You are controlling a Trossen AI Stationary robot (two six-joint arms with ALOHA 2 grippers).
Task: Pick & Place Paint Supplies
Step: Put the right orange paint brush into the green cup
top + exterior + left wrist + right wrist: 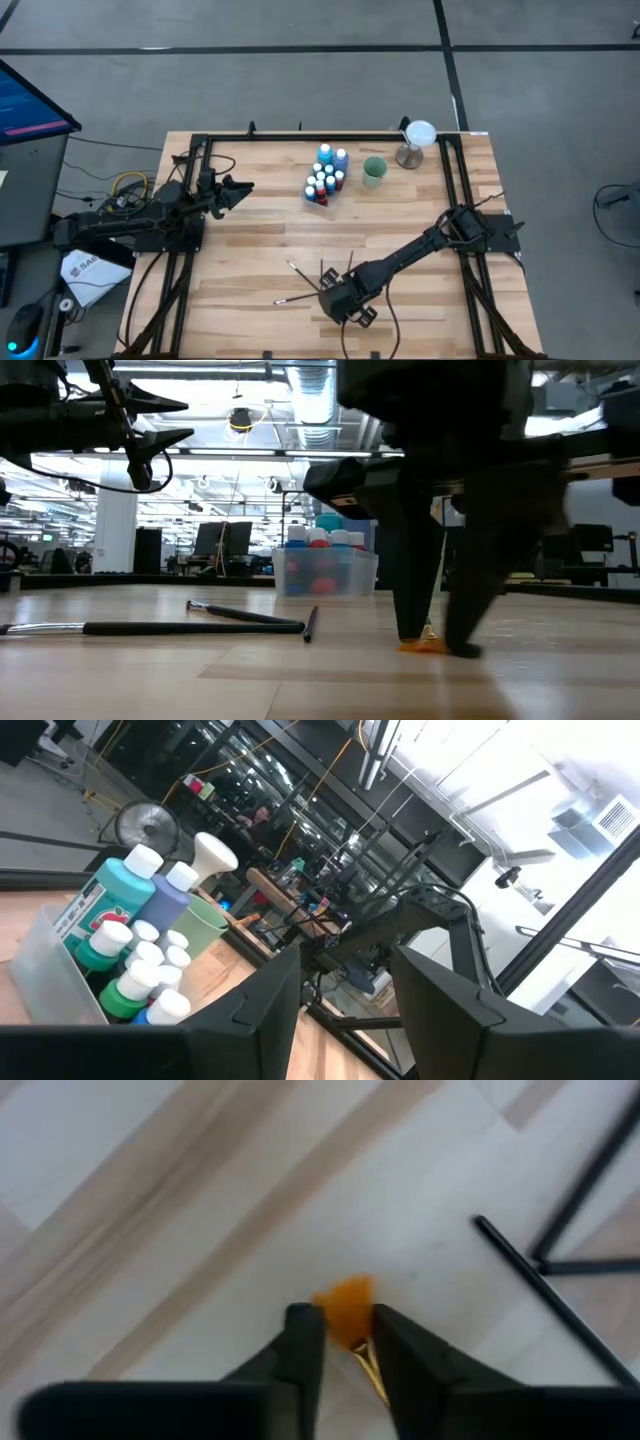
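Observation:
An orange-bristled paintbrush (345,1308) lies flat on the wooden table near its front middle. My right gripper (344,1322) points steeply down over it. Its fingers are open a narrow gap, and their tips (410,632) are at the table top on either side of the brush head (425,645). Other dark paintbrushes (300,270) lie flat to its left, one of them long (190,627). White-capped paint bottles (326,175) stand in a clear tray (50,970) at the back middle. My left gripper (238,190) hovers open over the table's left side. My right gripper comes from above. Its two fingers stand across the brush at the gold ferrule (368,1365), just behind the orange bristles. The brush lies on the table. I cannot tell whether the fingers touch it.
A pale green cup (375,170) stands right of the tray, and a white-topped stand (415,140) sits at the back right. Two crossed dark brushes (545,1270) lie close beside my right gripper. Black frame rails (455,190) run along the table's left and right sides.

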